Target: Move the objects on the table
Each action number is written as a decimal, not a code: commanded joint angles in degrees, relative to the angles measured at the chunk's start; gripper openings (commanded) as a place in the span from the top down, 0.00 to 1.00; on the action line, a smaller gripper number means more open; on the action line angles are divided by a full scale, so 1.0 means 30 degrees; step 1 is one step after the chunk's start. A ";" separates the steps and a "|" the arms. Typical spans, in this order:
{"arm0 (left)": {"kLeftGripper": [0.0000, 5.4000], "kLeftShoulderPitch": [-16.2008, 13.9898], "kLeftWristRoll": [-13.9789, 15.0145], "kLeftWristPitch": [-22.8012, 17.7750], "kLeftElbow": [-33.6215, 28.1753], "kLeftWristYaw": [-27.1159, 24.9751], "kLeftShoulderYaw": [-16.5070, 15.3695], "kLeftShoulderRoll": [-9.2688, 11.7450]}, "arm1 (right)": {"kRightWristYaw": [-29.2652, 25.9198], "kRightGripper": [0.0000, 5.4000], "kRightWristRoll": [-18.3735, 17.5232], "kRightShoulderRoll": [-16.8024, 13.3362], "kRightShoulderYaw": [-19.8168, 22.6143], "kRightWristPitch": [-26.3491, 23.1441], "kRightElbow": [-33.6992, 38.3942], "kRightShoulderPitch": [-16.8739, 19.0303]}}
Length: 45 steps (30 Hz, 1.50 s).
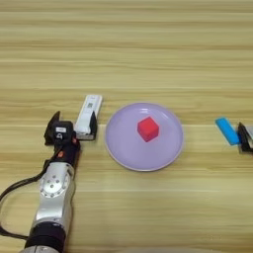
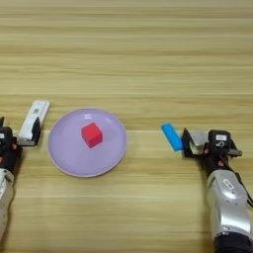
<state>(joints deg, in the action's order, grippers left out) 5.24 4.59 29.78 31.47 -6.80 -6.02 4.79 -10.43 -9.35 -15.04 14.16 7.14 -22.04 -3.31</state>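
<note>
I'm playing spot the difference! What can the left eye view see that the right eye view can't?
Only the left eye view shows the whole left tool, open beside the white stick. Only the right eye view shows the whole right tool with nothing between its fingers. Both show the purple plate, the red cube on it and the blue bar.
</note>
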 commanded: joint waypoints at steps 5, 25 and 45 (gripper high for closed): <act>0.00 -0.0004 -0.0108 -0.0060 0.0085 0.0029 -0.0019 0.0039 | -0.0155 0.00 0.0212 0.0178 -0.0424 -0.1106 -0.1096 0.0249; 0.00 0.0004 -0.0062 -0.0070 0.0077 0.0004 -0.0041 0.0044 | -0.0166 0.29 0.0077 0.0047 -0.0446 -0.2151 -0.2446 -0.0066; 0.00 0.0045 -0.0094 -0.0087 0.0091 0.0055 -0.0003 -0.0026 | -0.0200 0.54 0.0095 0.0001 -0.0732 -0.2389 -0.1452 0.0266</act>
<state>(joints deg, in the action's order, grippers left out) 5.25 4.68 29.78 31.52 -6.81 -6.09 4.81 -10.73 -9.59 -16.05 13.01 3.99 -24.42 -5.31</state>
